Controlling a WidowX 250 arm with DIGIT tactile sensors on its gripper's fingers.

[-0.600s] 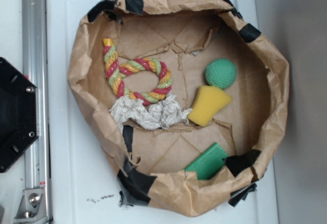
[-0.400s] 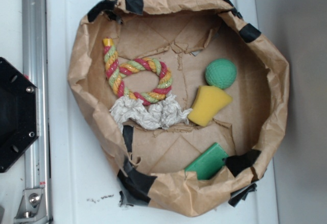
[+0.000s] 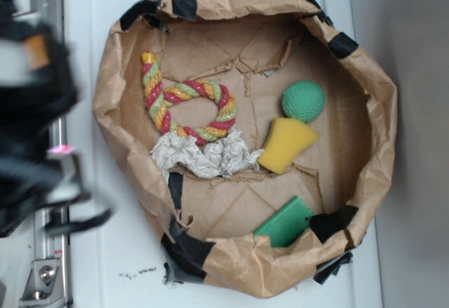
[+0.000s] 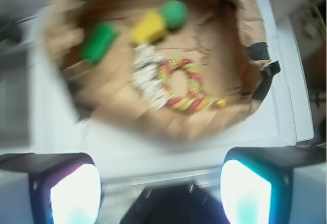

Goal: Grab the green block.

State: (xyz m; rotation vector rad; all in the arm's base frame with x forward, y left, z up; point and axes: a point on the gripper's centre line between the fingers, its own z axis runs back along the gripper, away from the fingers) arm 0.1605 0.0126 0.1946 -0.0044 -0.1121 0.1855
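Green block [image 3: 284,222] lies flat on the floor of the brown paper basket [image 3: 105,97], tucked against the near wall close to a black tape patch at the near right corner. Just beyond it toward the middle sits the yellow wedge [image 3: 287,144], and the dimpled green ball [image 3: 303,101] touches the wedge's far side. A coloured rope ring [image 3: 184,109] rests in the left half, a crumpled white paper beside it spreading toward the wedge. In the wrist view the block [image 4: 98,41] shows blurred at the upper left. The gripper [image 4: 161,193] stands wide apart, holding nothing, its two pads at the lower corners of that view, well apart from the basket; the arm [image 3: 35,111] is a dark blur over the left edge of the white worktop [image 3: 119,252].
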